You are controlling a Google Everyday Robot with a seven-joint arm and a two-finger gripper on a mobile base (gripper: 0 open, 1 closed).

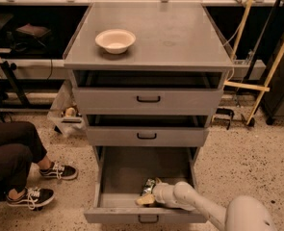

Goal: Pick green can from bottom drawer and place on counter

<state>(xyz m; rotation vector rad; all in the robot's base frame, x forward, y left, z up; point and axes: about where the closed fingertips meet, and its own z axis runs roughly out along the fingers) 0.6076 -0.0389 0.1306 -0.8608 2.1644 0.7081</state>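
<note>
The bottom drawer (pixel 122 170) of the grey cabinet stands pulled wide open. The green can (pixel 148 186) lies on its floor near the front, partly hidden by my arm. My gripper (pixel 147 197) reaches into the drawer from the lower right and is right at the can, its pale fingertips just in front of it. The counter (pixel 175 35) is the flat grey cabinet top above.
A cream bowl (pixel 115 40) sits on the counter's left side. The two upper drawers (pixel 148 99) are slightly open. A seated person's legs and sneakers (pixel 33 196) are on the floor to the left. Wooden poles (pixel 271 66) lean at the right.
</note>
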